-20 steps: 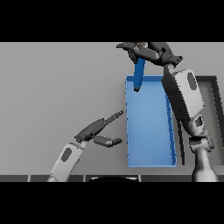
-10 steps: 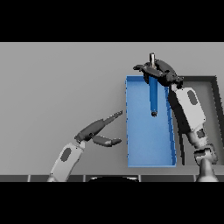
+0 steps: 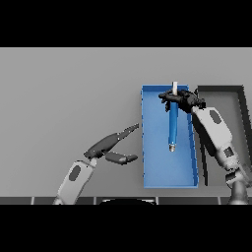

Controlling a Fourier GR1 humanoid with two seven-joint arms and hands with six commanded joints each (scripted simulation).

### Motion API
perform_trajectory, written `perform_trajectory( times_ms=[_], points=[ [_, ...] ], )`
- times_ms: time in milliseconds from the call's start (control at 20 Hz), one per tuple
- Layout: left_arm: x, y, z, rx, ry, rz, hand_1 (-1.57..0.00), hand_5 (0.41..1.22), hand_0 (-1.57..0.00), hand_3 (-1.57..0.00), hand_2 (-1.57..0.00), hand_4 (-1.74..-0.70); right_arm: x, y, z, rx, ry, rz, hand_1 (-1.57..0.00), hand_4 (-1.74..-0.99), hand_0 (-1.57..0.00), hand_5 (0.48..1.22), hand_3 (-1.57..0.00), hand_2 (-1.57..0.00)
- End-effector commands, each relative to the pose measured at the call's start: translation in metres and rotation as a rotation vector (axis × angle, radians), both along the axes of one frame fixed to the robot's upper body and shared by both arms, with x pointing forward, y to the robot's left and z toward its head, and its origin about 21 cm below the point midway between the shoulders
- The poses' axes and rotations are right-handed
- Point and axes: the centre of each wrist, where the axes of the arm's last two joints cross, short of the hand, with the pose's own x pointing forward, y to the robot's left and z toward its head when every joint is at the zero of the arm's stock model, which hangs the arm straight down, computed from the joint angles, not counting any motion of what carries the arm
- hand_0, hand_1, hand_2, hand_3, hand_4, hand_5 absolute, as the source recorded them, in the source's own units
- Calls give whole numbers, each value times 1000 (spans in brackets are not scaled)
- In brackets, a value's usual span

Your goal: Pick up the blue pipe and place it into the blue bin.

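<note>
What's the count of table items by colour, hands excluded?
Blue: 2, the blue pipe and the blue bin
Dark grey: 1, the dark tray right of the bin
Total: 3

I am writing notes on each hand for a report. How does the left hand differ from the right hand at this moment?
The right hand is curled round the blue pipe; the left hand holds nothing, its fingers straight. The right hand is over the blue bin, near its far end; the left hand is over the grey table, just left of the bin. Both hands are dark, on white and grey arms.
</note>
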Motion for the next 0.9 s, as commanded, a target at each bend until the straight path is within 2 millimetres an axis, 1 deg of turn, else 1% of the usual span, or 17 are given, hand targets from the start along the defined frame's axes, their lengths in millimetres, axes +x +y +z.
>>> perform_trajectory(
  times_ms=[0, 50, 100, 200, 250, 300, 350, 400, 450, 500, 550, 600, 700, 750, 850],
  points=[
    [0, -1, -1, 2, -2, 0, 1, 497, 1, 1, 1, -880, 0, 2, -2, 0, 26, 15, -619, -1334, -643, 1135, -393, -595],
    [3, -3, 1, 1, -7, 5, 1, 497, 1, 1, 1, -881, -1, 4, -2, -3, 37, 70, -495, -1296, -514, 1152, -314, -476],
    [2, 0, 0, -10, -6, 1, 1, 496, 1, 1, 1, -881, 0, 5, 0, -27, 41, 106, -396, -1264, -411, 1108, -251, -380],
    [0, -1, -2, -13, -8, -3, 1, 493, 1, 1, 1, -879, -4, 8, 4, -108, -1, 186, -253, -1202, -263, 1013, -160, -243],
    [1, -1, 0, -17, -7, -2, 1, 491, 1, 1, 1, -878, -6, 10, 2, -134, -11, 208, -202, -1179, -210, 982, -128, -194],
    [1, 1, -2, -12, -4, 2, 1, 490, 1, 1, 1, -878, -7, 9, 1, -160, -16, 229, -162, -1160, -168, 945, -102, -155],
    [2, 4, -2, -15, -6, 3, 1, 488, 1, 1, 1, -878, -7, 12, 3, -176, -26, 238, -129, -1150, -134, 914, -82, -124],
    [1, 1, -3, -9, -2, -2, 1, 486, 1, 1, 1, -878, -7, 10, 4, -196, -36, 255, -103, -1141, -107, 884, -65, -99],
    [0, 3, -2, -19, -9, -5, 1, 483, 1, 1, 1, -879, -8, 10, 5, -213, -38, 265, -82, -1133, -85, 853, -52, -79],
    [-1, -1, -1, -14, -4, -8, 1, 480, 1, 1, 1, -878, -7, 10, 3, -224, -40, 266, -66, -1131, -68, 829, -41, -63],
    [-2, -1, 0, -20, -9, -8, 1, 478, 1, 1, 1, -878, -6, 12, 2, -223, -46, 275, -91, -1131, -194, 809, -33, -54],
    [-1, 0, 0, -19, -7, 2, 1, 476, 1, 1, 1, -881, -6, 14, 3, -214, -53, 275, -184, -1144, -377, 792, -26, -82],
    [0, -1, -2, -3, -3, 10, 1, 474, 1, 1, 1, -882, -7, 11, 0, -210, -63, 277, -117, -1153, -241, 777, -16, -52],
    [-4, -1, -3, -10, -5, 9, 1, 473, 1, 1, 1, -883, -7, 9, 0, -195, -52, 282, -94, -1156, -192, 790, -13, -41],
    [-2, 2, -1, -7, -1, 12, 1, 476, 1, 1, 1, -885, -9, 10, -4, -165, -39, 273, -60, -1154, -123, 809, -8, -26]
  ],
)
